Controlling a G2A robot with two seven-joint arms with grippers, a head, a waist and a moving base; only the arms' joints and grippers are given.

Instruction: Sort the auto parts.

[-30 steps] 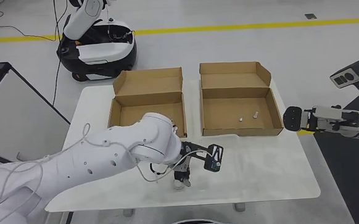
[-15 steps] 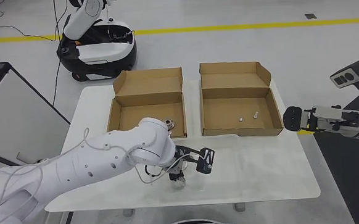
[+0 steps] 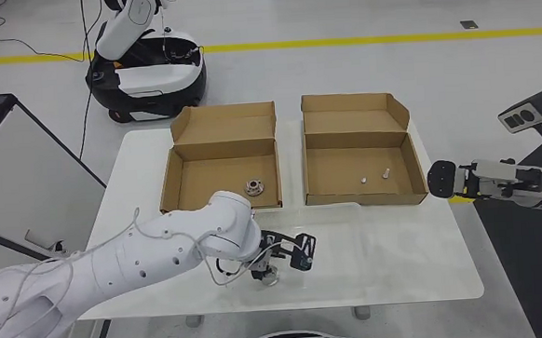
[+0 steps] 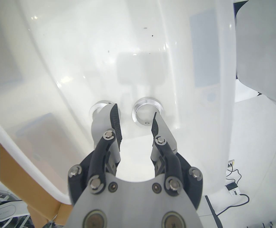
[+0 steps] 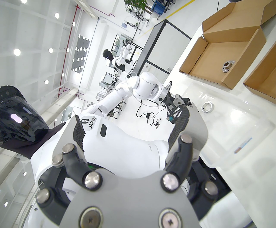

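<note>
1. White glossy table stands on a pale workshop floor and carries two open cardboard boxes side by side at its far half.
2. Left box holds one flanged metal hub with a dark bore, lying near the wall that faces the other box.
3. Left gripper hangs low over the near edge of the table in front of that box, its jaws parted moderately and holding nothing. A short, shiny metal ring with a small hole in its side lies flat in a clear plastic tray just past the fingertips. It is in line with the gap and closer to one finger. A second ring of the same look lies just beside it, half hidden behind the other finger.
4. Right box holds two small pale metal parts, close together.
5. Right gripper is off the table's right edge, level with the right box, jaws spread wide and empty.
</note>
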